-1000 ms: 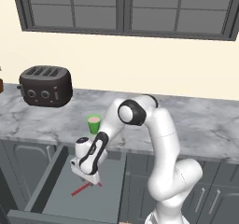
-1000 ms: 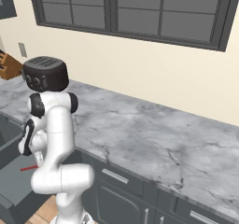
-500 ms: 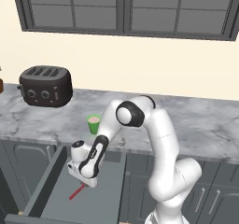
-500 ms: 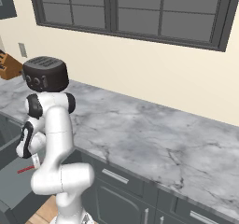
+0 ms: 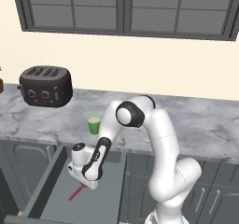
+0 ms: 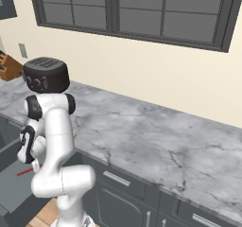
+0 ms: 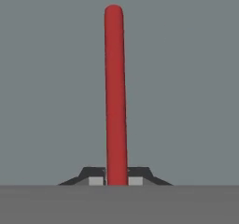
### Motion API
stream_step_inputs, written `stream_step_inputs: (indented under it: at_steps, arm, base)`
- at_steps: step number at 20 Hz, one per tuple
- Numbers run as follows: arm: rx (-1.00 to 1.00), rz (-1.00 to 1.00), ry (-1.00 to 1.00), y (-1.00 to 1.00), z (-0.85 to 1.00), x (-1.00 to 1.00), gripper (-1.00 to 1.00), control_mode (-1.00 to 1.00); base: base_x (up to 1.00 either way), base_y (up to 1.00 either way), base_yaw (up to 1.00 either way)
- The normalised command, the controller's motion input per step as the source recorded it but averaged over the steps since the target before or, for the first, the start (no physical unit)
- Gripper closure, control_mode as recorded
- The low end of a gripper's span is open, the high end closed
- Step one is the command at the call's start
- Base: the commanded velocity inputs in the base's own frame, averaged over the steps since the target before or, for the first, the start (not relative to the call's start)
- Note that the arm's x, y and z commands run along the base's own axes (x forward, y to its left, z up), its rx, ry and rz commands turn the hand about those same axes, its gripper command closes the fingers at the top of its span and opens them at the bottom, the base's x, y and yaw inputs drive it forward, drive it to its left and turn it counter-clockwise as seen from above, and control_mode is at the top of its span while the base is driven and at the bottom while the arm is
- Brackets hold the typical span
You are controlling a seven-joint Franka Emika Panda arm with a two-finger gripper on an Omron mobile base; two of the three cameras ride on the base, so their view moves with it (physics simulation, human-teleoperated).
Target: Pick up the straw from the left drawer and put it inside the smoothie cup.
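Observation:
The red straw lies on the flat grey bottom of the open left drawer. My gripper is down inside the drawer, over one end of the straw. In the hand view the straw runs straight up from between my two dark fingertips, which press against it from both sides. A short red piece of the straw shows beside the arm in the right base view. The green smoothie cup stands upright on the marble counter just above the drawer.
A black toaster sits at the counter's left, also seen as the toaster behind the arm. The drawer's left wall stands well clear of the straw. Grey cabinet fronts run under the counter.
The hand has sunk lower into the drawer onto the straw, and its fingers have closed from open to tight against the straw.

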Motion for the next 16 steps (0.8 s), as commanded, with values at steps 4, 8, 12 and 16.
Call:
stream_step_inputs:
  at_steps: [4, 8, 12, 16]
  arm:
    - [0.0, 0.0, -0.01, 0.0, 0.02, -0.42, 1.0, -1.0]
    - [0.0, 0.0, -0.08, 0.0, 0.5, -0.36, 1.0, -1.0]
    - [0.0, 0.0, -0.13, 0.0, 0.88, -0.19, 1.0, -1.0]
    - [0.0, 0.0, -0.11, 0.0, 1.0, -0.06, 1.0, -1.0]
  base:
    - [0.0, 0.0, 0.0]
    - [0.0, 0.0, 0.0]
    - [0.0, 0.0, 0.0]
    - [0.0, 0.0, 0.0]
